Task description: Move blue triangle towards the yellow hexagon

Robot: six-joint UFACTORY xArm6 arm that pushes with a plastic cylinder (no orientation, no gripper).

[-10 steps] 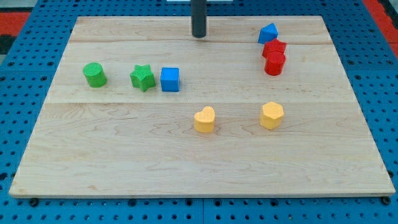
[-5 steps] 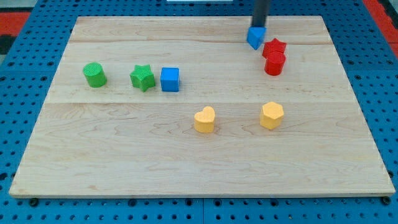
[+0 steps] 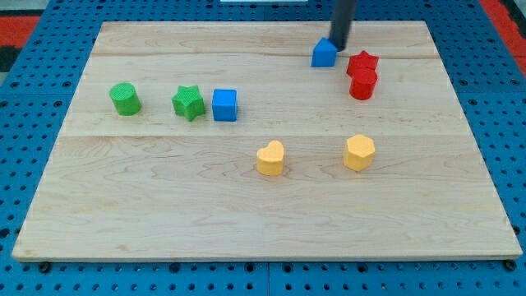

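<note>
The blue triangle [image 3: 324,53] lies near the view's top, right of centre, on the wooden board [image 3: 164,197]. My tip [image 3: 339,45] is just at its upper right, touching or nearly touching it. The yellow hexagon [image 3: 359,152] sits lower down, to the right, well below the triangle. Two red blocks stand between them on the right: a red star [image 3: 362,62] and a red cylinder [image 3: 362,83] just below it.
A yellow heart [image 3: 269,158] lies left of the hexagon. A blue cube [image 3: 224,104], a green star [image 3: 188,103] and a green cylinder [image 3: 125,99] stand in a row at the view's left.
My tip swung from the top centre to the right, reached the blue triangle and pushed it to the left and slightly down, away from the red star.
</note>
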